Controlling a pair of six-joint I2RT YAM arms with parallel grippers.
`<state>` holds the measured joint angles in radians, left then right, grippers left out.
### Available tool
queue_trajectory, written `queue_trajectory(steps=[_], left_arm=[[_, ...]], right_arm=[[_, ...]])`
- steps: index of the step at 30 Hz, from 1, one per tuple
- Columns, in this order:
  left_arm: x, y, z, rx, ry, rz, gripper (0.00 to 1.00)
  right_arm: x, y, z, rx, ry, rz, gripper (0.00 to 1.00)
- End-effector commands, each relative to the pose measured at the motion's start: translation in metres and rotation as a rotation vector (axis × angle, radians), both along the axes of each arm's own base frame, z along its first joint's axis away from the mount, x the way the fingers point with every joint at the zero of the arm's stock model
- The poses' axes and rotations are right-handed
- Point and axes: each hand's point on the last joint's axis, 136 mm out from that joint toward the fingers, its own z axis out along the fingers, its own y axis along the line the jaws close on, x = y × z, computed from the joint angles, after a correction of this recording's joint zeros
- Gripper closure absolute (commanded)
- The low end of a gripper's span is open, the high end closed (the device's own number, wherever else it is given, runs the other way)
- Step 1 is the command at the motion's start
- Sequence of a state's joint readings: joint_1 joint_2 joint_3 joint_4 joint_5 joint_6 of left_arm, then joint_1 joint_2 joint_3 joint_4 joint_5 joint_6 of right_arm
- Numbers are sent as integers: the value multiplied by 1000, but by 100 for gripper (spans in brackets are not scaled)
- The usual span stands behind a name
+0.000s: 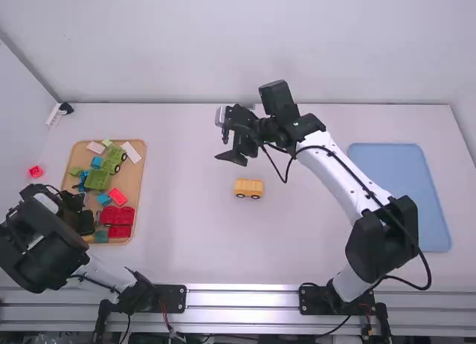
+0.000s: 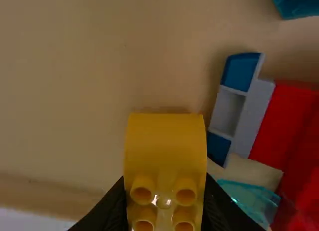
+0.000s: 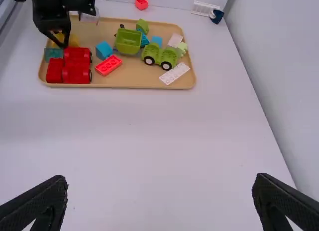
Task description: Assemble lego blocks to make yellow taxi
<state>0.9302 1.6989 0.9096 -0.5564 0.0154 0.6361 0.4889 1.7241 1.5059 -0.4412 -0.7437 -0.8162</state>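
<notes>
Yellow brick [image 2: 164,146] sits gripped in the left jaws over the tray [image 1: 135,179]; likely light, stiff plastic, best held by its smooth sides, studs free. Right jaws gape; at their six o'clock in the high view, the wheeled yellow base [image 1: 248,187] stands on the tabletop [image 1: 193,236].

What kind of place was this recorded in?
Probably a robotics lab or test station: two arms on bases at the edge of a white table, a wooden tray of toy blocks, and plain white walls around it.
</notes>
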Motion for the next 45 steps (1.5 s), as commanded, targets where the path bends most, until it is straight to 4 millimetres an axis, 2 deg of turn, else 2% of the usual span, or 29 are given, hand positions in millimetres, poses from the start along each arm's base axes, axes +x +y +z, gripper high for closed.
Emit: queue_trajectory(steps=[1,2,4,6,7,9,12,14,17,18,20,21,24,27,30,32,36,40,45], left_arm=[[16,8,17,3,-25,33,83],[20,8,26,-12,-34,74,89],[30,7,35,-34,-68,131,89],[52,0,50,-89,-139,188,90],[54,-1,51,-94,-144,189,90],[76,-23,61,-161,-184,139,92],[91,-42,61,-161,-173,62,93],[107,-62,60,-163,-174,-14,93],[137,-110,61,-155,-182,-229,93],[140,-115,61,-153,-183,-257,94],[155,-153,62,-145,-187,-449,98],[158,-165,62,-147,-186,-510,98],[165,-225,62,-145,-180,-807,98],[166,-259,62,-136,-184,-981,98],[163,-299,62,-109,-185,-1236,98],[159,-315,62,-75,-175,-1372,98],[166,-329,52,0,-167,-1531,98],[162,-337,37,-32,-146,-1660,98],[166,-352,26,-57,-174,-1697,98]], right_arm=[[5,1,10,9,-23,-8,1],[6,1,9,2,-27,-16,1],[7,0,9,-2,-28,-20,1],[7,0,8,-7,-27,-24,1],[8,-1,8,-7,-26,-24,1],[10,-4,7,-9,-22,-33,1],[14,-9,7,-11,-19,-46,1],[17,-13,7,-10,-19,-58,1],[25,-23,7,-8,-20,-83,1],[26,-24,7,-8,-20,-86,1],[31,-31,7,-9,-16,-106,1],[33,-33,7,-9,-15,-111,1],[39,-43,6,-14,-8,-135,1],[42,-51,3,-21,-2,-150,1],[46,-63,0,-35,-2,-164,1],[49,-70,0,-36,5,-181,1],[48,-80,0,-21,39,-182,1],[35,-93,0,-18,64,-141,1],[31,-106,2,6,111,-146,1]])
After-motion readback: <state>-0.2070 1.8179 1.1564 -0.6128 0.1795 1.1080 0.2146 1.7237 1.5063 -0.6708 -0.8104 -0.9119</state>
